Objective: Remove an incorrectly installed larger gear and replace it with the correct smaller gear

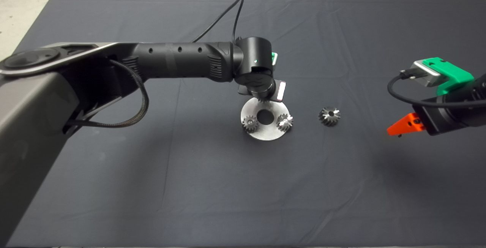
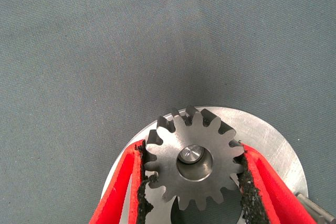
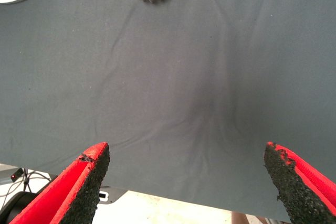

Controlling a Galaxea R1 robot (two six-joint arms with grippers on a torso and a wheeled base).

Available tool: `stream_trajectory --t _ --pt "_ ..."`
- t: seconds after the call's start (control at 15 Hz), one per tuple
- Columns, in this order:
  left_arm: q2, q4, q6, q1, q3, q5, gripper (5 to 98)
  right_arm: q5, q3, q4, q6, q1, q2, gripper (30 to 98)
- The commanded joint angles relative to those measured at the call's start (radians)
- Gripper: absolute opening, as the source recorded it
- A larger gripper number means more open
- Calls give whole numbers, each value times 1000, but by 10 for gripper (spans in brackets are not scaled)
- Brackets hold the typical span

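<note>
Seating the smaller gear (image 2: 193, 162) on its pin, with the larger gear (image 1: 329, 116) already off and lying on the mat (image 1: 243, 187).

Largest first: the left arm reaches in from nine o'clock, wrist bent straight down over the round steel plate (image 1: 270, 135) at the counter's centre. Its left hand (image 2: 193, 182) pinches the smaller gear between both pads at the plate's twelve o'clock, a pin showing through the bore. Two small gears sit at the plate's seven and four o'clock. The larger gear rests at three o'clock, apart from the plate. The right hand (image 1: 398, 128) waits spread wide and empty at far three o'clock. Next, I judge, comes pressing down, then letting go.
</note>
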Motion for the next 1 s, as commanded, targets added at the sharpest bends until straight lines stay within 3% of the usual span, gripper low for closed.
stream_trajectory --t 0.0,0.27,0.4,0.6,0.73,0.8,0.87,0.93 --pt "4 -12 -3 -18 18 -7 348 -40 4 32 3 21 -6 781" --pt "4 -20 -2 -20 20 -4 357 -40 6 32 5 21 -6 781" --pt "4 -24 0 -29 21 16 394 -40 6 32 5 21 -6 781" --pt "4 -104 -2 -91 21 25 437 -40 6 32 5 21 -6 781" --pt "4 -116 -2 -100 24 24 439 -40 6 32 5 21 -6 781" --pt "2 -116 -2 -126 42 30 475 -40 6 32 5 21 -7 781" --pt "-19 -130 -2 -188 67 31 484 -40 6 32 5 21 -9 781" --pt "-50 -201 -2 -258 91 29 484 -40 6 34 5 21 -18 781"
